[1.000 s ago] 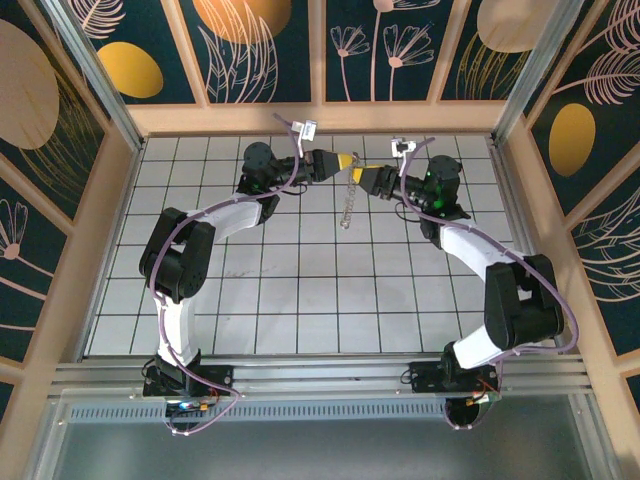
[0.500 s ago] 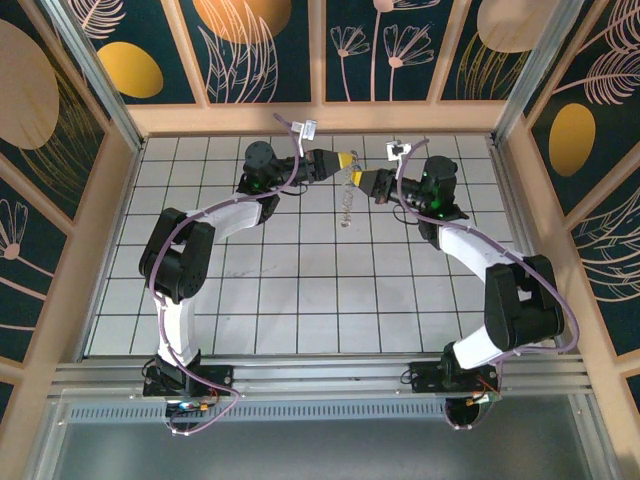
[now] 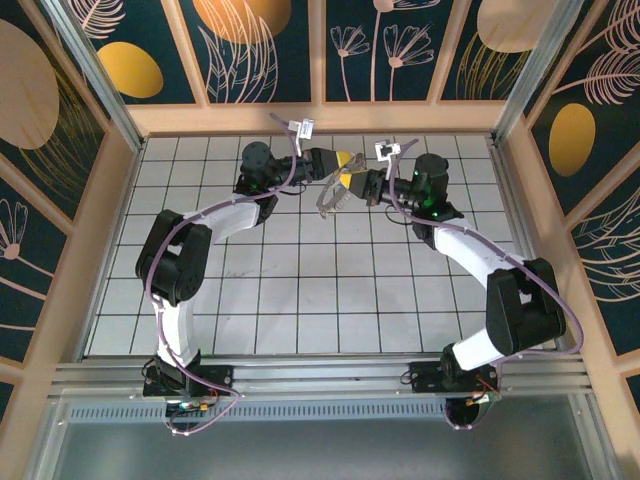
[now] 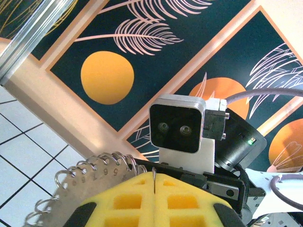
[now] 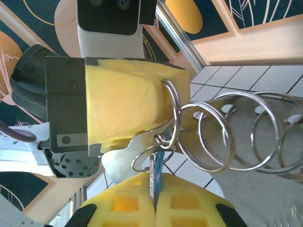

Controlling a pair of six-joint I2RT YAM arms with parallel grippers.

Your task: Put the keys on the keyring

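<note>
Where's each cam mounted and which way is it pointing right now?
Top external: above, behind the bases, looking down on the table; both arms, left gripper and right gripper close together.
Left wrist: on the left arm, facing the right arm's camera; own yellow fingers at bottom.
Right wrist: mirrored, facing the left gripper; own fingers at bottom.
Shared: the keyring.

Top view high behind the arms (image 3: 175,265), looking down on the table (image 3: 300,290), left gripper (image 3: 343,159) and right gripper (image 3: 349,181) small at its far side, each wrist view close over its own fingers (image 4: 142,185), facing the other gripper, keyring (image 5: 222,132) between them in all three.
</note>
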